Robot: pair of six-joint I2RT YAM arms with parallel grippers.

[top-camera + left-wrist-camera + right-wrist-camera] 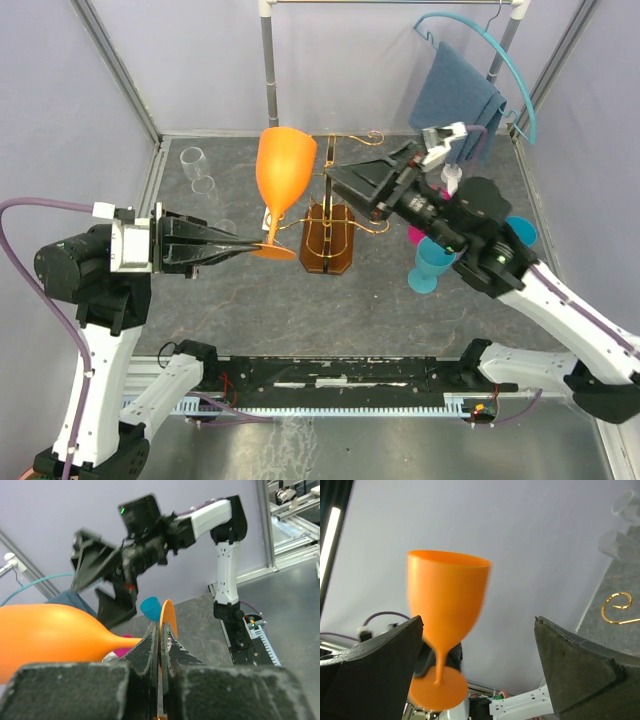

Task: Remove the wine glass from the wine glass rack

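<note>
top view: my left gripper pinches only the foot of the wine glass, centre-left, just beside the wine glass rack.
left wrist view: jaws almost closed on that thin disc, so it may pivot or slip.
right wrist view: my right gripper gapes wide, empty, and could bump the bowl.

Both arms are white-shelled with black joints and purple cables.
</note>
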